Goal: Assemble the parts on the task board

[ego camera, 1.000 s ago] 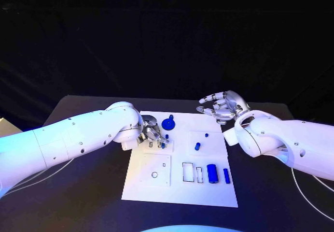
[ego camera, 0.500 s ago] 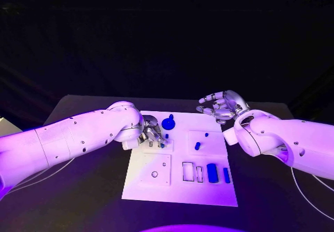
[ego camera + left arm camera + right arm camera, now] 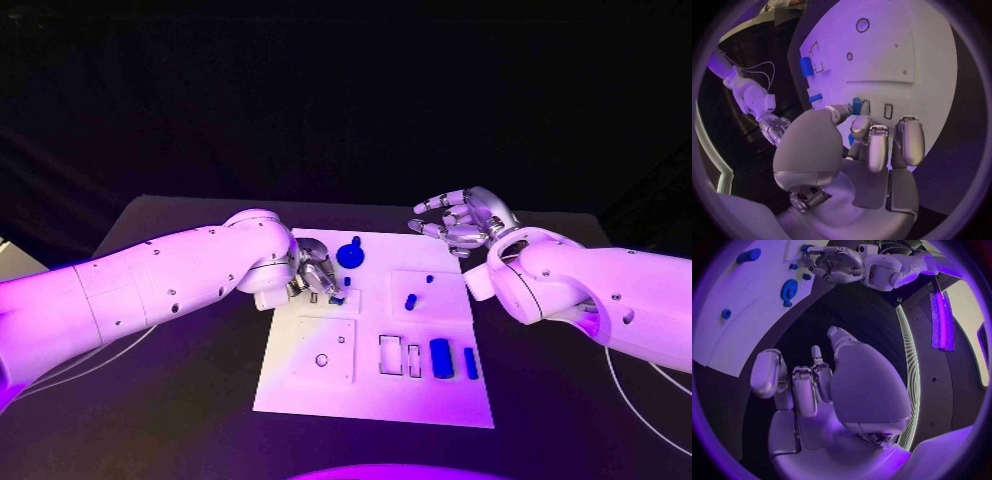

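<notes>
The white task board [image 3: 368, 390] lies mid-table. My left hand [image 3: 315, 276] hovers over its far left part, fingers curled down; in the left wrist view the thumb and a finger pinch a small blue part [image 3: 857, 106] beside two narrow slots [image 3: 888, 111]. A round blue part [image 3: 351, 256] stands just beyond that hand. Two small blue pegs [image 3: 410, 301] sit right of centre. A blue cylinder [image 3: 440, 357] and a blue bar [image 3: 470, 363] lie near the board's right edge. My right hand [image 3: 462, 222] floats off the far right corner, fingers apart, holding nothing.
A square plate with a small round hole [image 3: 322, 359] takes up the board's near left. Two empty rectangular recesses [image 3: 391, 355] lie left of the blue cylinder. Black table [image 3: 173, 400] surrounds the board, with a thin cable [image 3: 87, 362] trailing under my left arm.
My left hand has sunk slightly toward the board. The right hand has stayed where it was.
</notes>
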Robot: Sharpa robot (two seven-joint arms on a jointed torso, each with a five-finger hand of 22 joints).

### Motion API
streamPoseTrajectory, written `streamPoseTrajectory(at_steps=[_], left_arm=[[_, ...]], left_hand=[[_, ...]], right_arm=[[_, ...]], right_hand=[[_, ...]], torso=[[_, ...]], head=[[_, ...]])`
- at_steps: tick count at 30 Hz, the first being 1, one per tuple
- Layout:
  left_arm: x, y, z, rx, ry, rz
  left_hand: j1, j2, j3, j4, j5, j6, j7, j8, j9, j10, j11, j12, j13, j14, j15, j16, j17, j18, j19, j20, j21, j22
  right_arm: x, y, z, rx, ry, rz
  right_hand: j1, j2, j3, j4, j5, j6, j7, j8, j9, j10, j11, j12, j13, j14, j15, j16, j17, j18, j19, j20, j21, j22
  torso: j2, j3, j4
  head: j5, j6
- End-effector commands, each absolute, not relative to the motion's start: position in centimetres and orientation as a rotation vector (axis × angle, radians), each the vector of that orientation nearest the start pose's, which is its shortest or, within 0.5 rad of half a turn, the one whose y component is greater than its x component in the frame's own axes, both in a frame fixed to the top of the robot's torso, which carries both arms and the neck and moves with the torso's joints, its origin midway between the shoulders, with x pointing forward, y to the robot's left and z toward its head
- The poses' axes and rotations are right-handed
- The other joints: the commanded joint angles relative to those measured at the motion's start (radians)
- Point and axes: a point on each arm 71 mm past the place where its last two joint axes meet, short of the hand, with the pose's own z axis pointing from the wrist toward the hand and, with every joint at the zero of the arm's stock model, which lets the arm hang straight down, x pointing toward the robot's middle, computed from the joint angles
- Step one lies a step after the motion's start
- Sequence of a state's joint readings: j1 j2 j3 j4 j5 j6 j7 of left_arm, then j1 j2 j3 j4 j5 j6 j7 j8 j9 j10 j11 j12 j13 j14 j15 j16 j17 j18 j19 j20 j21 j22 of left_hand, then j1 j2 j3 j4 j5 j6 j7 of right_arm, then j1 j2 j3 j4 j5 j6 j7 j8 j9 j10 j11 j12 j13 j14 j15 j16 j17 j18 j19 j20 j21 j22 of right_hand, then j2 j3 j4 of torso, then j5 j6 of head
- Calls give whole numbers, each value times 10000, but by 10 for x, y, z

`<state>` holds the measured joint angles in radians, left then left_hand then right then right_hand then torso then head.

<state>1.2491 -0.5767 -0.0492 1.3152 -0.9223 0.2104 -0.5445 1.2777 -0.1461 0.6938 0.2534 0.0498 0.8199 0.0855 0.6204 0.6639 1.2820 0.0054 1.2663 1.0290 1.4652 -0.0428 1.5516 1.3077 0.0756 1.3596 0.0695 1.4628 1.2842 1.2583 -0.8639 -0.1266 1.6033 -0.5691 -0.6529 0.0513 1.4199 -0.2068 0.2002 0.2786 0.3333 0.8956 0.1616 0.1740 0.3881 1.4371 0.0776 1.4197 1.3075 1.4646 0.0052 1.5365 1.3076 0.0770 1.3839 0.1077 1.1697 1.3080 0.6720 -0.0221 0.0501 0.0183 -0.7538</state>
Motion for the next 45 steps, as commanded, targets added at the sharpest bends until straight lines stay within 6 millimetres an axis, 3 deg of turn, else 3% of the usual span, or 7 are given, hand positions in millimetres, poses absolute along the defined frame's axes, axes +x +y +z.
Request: streamPoseTrajectory(at_steps=[1,7,11,17,24,33,45], left_arm=[[507,136,-220,-2464,24248,-5680],[506,144,-217,-2850,24148,-5770],[505,148,-216,-2986,24076,-5785],[503,150,-213,-2950,23684,-5730],[502,150,-209,-2719,22926,-5563],[501,144,-210,-2158,22068,-5226],[499,137,-218,-1635,22297,-4737]], left_hand=[[-248,-77,1608,-1481,65,47,-44,593,1533,95,6,-26,32,919,-54,35,2205,-120,17,-43,32,34],[-689,-255,2046,-1793,429,181,-97,704,1809,217,-40,-17,94,973,-105,92,2365,-135,87,-78,67,120],[-1097,-407,2222,-2009,1279,323,-169,785,2032,322,-110,-54,72,1015,-164,140,2497,-164,199,-130,121,260],[-1493,-550,2305,-2246,2219,599,-303,921,2356,596,-233,58,307,1041,-269,172,2582,-229,431,-215,239,564],[-1771,-727,2376,-2399,2959,872,-445,976,2597,868,-366,185,571,1038,-387,167,2571,-299,669,-312,365,886],[-1893,-844,2400,-2483,3455,1067,-524,949,2703,1040,-447,240,717,1039,-462,167,2571,-342,814,-389,441,1084],[-1991,-871,2346,-2468,3616,1250,-590,984,2772,1126,-500,254,765,1056,-501,192,2631,-364,885,-417,478,1183]], right_arm=[[477,-210,-179,7232,15490,10016],[478,-212,-180,7283,15498,9981],[478,-213,-180,7306,15509,9974],[477,-213,-181,7322,15532,9985],[477,-214,-182,7333,15529,9969],[478,-216,-182,7230,15496,9936],[478,-215,-183,7144,15516,9942]], right_hand=[[33,13,42,32,80,-53,-3,64,16,28,-9,33,1265,822,-24,-49,1719,86,59,-11,-18,154],[33,13,42,32,80,-53,-3,64,16,28,-9,33,1265,822,-24,-49,1719,86,59,-11,-18,154],[33,13,42,32,80,-53,-3,64,16,28,-9,33,1265,822,-24,-49,1719,86,59,-11,-18,154],[33,13,42,32,80,-53,-3,64,16,28,-9,33,1265,822,-24,-49,1719,86,59,-11,-18,154],[29,8,50,35,112,-57,-3,70,16,13,-10,14,1245,818,-26,-57,1703,89,56,-13,-37,144],[29,8,50,35,112,-57,-3,70,16,13,-10,14,1245,818,-26,-57,1703,89,56,-13,-37,144],[27,2,55,36,128,-61,-3,73,16,8,-10,8,1239,817,-27,-59,1701,87,62,-15,-32,148]], torso=[[0,1,4],[-4,2,10],[-3,5,23],[13,12,14],[-3,17,28],[-7,1,3],[-13,2,-2]], head=[[4,20],[12,24],[20,6],[56,-28],[88,-89],[153,-146],[175,-191]])
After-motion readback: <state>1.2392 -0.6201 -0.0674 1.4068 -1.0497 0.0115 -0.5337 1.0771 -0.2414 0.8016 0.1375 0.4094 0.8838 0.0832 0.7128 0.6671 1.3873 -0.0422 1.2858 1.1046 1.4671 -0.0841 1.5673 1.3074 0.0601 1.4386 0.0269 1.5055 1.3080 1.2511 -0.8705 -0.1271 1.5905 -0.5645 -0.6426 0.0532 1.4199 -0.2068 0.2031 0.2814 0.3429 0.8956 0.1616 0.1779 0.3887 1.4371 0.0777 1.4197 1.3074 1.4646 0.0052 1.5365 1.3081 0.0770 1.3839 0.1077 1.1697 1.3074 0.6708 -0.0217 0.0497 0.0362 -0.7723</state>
